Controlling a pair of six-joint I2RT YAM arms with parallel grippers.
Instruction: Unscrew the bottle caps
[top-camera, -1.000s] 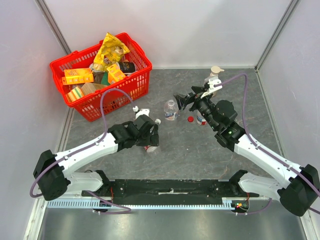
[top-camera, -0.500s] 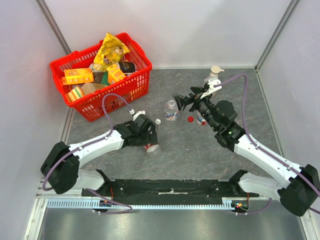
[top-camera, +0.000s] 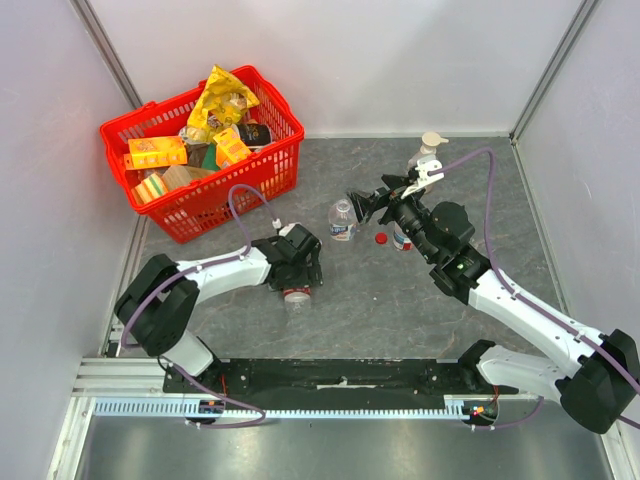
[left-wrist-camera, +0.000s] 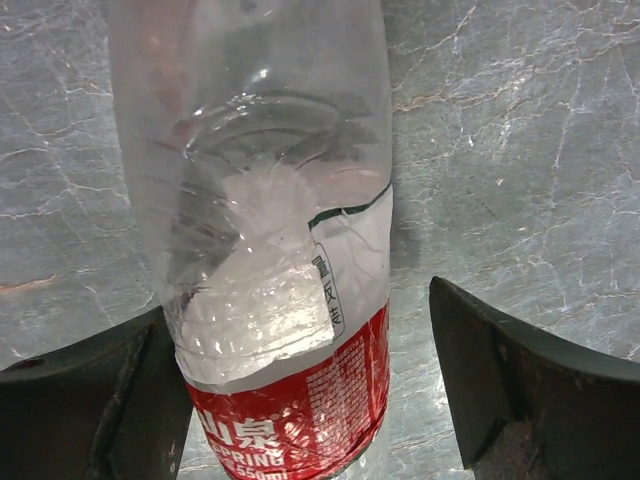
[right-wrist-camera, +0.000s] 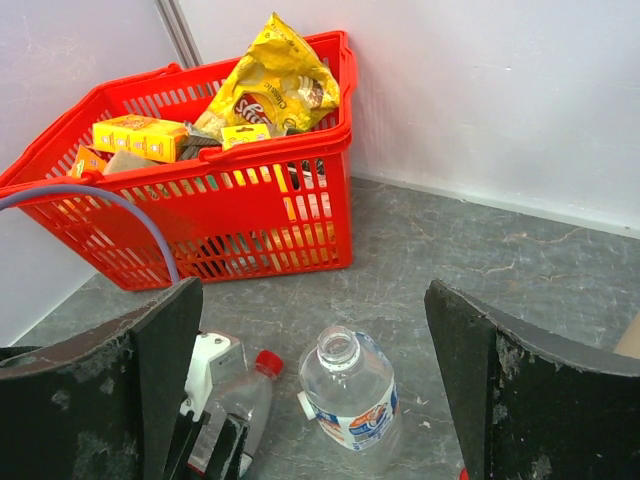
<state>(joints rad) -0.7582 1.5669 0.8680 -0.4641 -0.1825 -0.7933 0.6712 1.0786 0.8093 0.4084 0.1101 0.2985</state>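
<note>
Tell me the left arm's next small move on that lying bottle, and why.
Probably close the left gripper on the bottle. Its jaws stand open either side of the clear body, a gap showing on one side, so nothing grips it yet. The red cap is on, and the open right gripper hangs apart from it; a held bottle would let it twist the cap.

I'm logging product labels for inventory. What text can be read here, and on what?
"山泉": red band of the bottle, left wrist view.
"SPRING": same band, just below.
"550ml": under that, cut by the frame edge.
Small vertical print on its white patch: too small to read.
Too blurred to read: the yellow snack bag, the orange boxes, the label of the uncapped bottle.
</note>
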